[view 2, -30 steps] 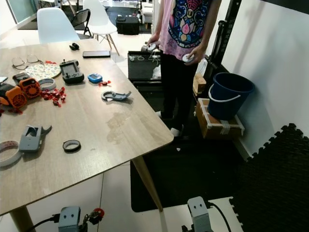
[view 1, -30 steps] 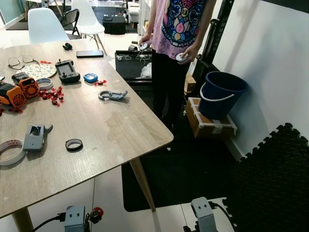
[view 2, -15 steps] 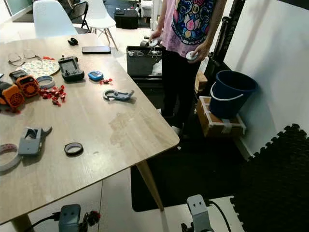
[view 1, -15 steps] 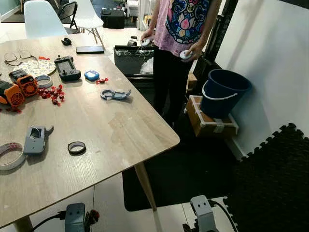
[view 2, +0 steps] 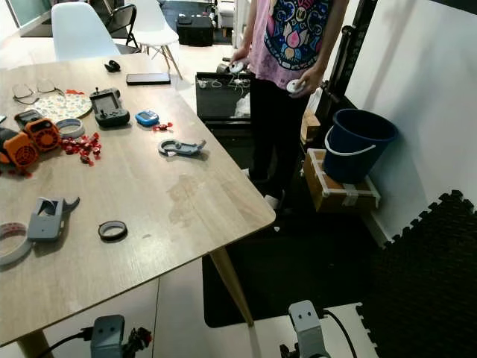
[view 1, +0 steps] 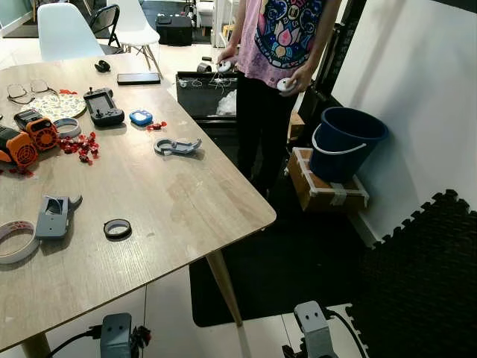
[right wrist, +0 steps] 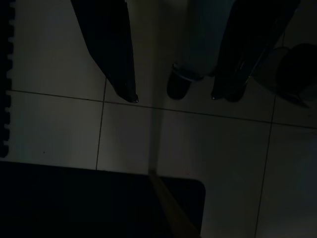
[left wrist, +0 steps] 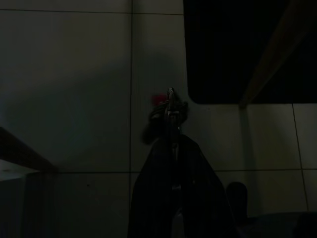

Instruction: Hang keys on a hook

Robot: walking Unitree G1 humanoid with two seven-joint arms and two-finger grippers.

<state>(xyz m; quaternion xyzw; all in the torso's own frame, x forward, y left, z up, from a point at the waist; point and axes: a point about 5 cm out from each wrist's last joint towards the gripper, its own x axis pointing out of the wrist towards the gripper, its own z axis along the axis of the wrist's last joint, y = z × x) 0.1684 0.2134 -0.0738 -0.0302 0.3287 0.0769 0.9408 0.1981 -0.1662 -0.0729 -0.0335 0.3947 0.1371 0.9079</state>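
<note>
The left tool (left wrist: 170, 106), hanging low beside the desk (view 1: 186, 201), is pressed together on the keys (left wrist: 159, 99), their red tag at its tips. The right tool (right wrist: 173, 96) hangs spread over floor tiles. Swinging could shake the keys loose; no hook is visible.

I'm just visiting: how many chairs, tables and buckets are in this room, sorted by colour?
White chairs: 2
Black chair: 1
Wooden table: 1
Blue bucket: 1
Total: 5
</note>
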